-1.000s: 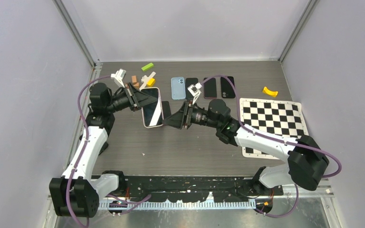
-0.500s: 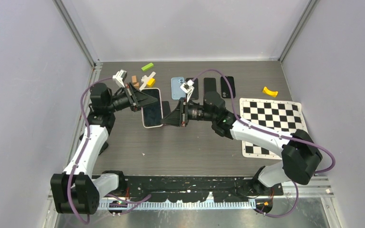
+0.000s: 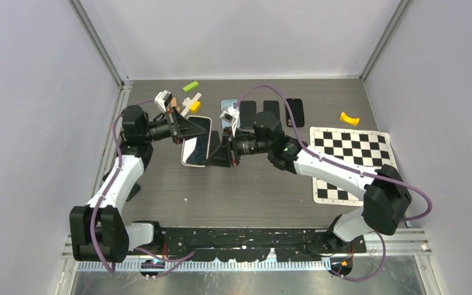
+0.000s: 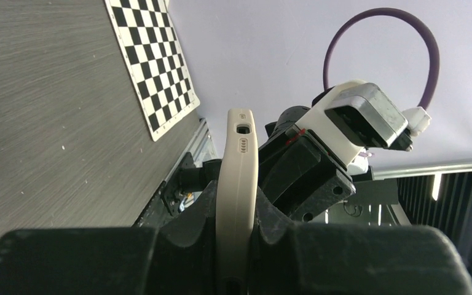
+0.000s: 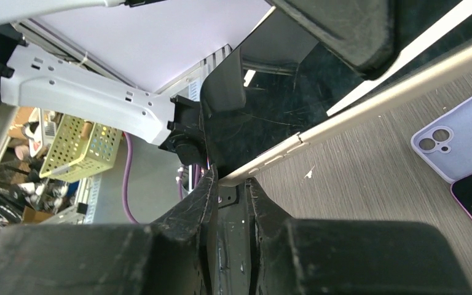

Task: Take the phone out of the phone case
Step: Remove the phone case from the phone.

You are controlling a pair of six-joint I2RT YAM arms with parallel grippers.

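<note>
The black-screened phone (image 3: 198, 144) sits in its cream-pink phone case (image 4: 236, 178), held tilted between your two arms, left of the middle of the dark wood-grain worktop (image 3: 233, 184). It leans more steeply than a second ago and has turned clockwise nearly in place.

On the left, your left fingers (image 3: 187, 128) are clamped on the case's far end. Your left wrist view shows one on each face, with the port end pointing away. On the right, your right fingers (image 5: 187, 212) are closed to a narrow gap, with the case's near corner pinched inside it. That arm has turned since the earlier frame and now hides part of the light blue phone case (image 3: 226, 104) lying behind it. Further right, the black-and-white checkerboard sheet (image 3: 353, 153) lies flat, unmoved.
</note>
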